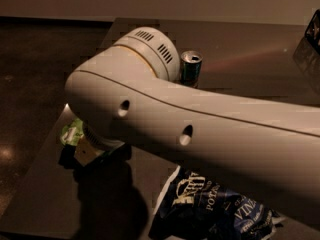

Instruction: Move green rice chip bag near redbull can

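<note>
Only a lime-green corner of the green rice chip bag [71,133] shows, at the table's left edge under my arm. My gripper [88,152] is down at that bag, mostly hidden by the big white arm [200,129] that crosses the view; only a beige part of it shows. I cannot see whether it holds the bag. The redbull can [190,67] stands upright farther back, just behind the arm's elbow joint, with its silver top and pull tab showing.
A dark navy-blue chip bag [215,209] with white lettering lies at the front of the dark table [240,59]. The table's left edge runs beside the green bag, with dark floor [30,94] beyond. A dark object [311,44] sits at the far right.
</note>
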